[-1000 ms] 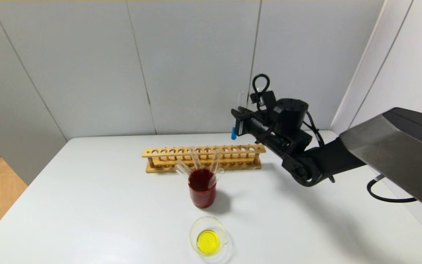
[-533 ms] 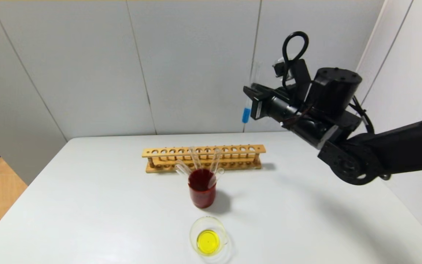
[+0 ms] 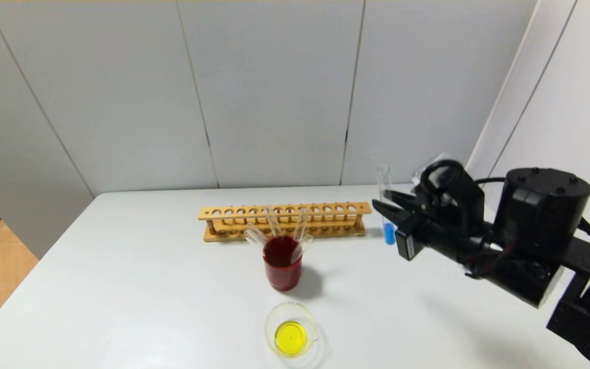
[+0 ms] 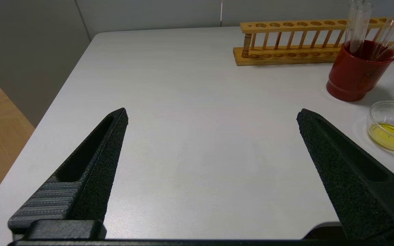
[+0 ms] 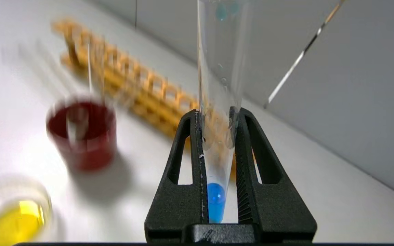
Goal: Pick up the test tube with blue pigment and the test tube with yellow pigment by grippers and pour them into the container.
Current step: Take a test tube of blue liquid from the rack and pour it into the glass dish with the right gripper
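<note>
My right gripper [image 3: 384, 205] is shut on the test tube with blue pigment [image 3: 388, 231] and holds it upright above the table, just off the right end of the wooden rack. In the right wrist view the tube [image 5: 217, 68] stands between the two fingers of that gripper [image 5: 216, 114], with the blue liquid at its base. The container [image 3: 273, 315], a low clear beaker with yellow liquid in it, sits at the table's front middle, well left of and nearer than the gripper. No test tube with yellow pigment is in view. My left gripper [image 4: 212, 114] is open and empty over the table's left part.
A taller dark red cup [image 3: 282, 271] with several clear empty tubes leaning in it stands between the container and the wooden rack [image 3: 233, 212]. The rack's holes look empty. The table's right edge is close under my right arm.
My right gripper, holding the blue tube, rose high above the rack's right end, then came down and nearer, to the right of the rack. The beaker, cup and rack have not moved.
</note>
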`<state>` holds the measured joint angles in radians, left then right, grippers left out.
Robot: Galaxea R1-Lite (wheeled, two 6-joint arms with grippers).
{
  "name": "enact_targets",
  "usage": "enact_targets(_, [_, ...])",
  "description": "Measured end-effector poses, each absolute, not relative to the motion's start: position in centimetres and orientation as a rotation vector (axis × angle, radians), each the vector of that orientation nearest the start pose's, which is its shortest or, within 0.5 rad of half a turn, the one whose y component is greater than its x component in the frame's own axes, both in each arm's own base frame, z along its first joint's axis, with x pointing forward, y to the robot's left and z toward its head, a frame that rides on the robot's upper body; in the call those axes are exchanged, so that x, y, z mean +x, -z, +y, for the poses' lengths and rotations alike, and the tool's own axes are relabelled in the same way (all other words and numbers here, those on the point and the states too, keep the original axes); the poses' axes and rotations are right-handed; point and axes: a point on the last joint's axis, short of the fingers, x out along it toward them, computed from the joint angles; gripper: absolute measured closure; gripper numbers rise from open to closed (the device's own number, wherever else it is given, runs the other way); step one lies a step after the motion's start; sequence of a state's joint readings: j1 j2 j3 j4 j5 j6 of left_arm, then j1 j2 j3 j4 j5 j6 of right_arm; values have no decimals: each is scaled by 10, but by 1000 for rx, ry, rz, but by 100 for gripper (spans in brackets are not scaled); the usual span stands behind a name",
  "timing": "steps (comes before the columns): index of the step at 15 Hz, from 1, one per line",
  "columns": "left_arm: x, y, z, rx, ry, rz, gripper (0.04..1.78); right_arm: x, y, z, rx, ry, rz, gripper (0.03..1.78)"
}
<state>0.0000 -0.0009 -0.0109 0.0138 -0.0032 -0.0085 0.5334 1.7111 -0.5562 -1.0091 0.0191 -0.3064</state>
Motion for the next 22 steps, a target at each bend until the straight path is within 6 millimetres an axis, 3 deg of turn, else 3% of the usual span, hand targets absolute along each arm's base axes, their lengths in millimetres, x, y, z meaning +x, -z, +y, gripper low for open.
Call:
enact_targets(3, [-24, -77, 0, -9, 3, 2, 7, 222, -134, 147, -511, -634, 72, 149])
enact_targets(6, [-24, -77, 0, -9, 3, 2, 7, 210, -125, 165, -583, -712, 72, 149])
enact_targets(13, [-24, -77, 0, -9, 3, 2, 7, 204, -105, 177, -891, -802, 88, 149])
enact_targets(17, [-24, -77, 0, -9, 3, 2, 7, 196, -100, 181, -1049, -837, 154, 149])
enact_targets(22, [-24, -77, 0, -9, 3, 2, 7, 182, -104, 213, -1123, -876, 158, 149])
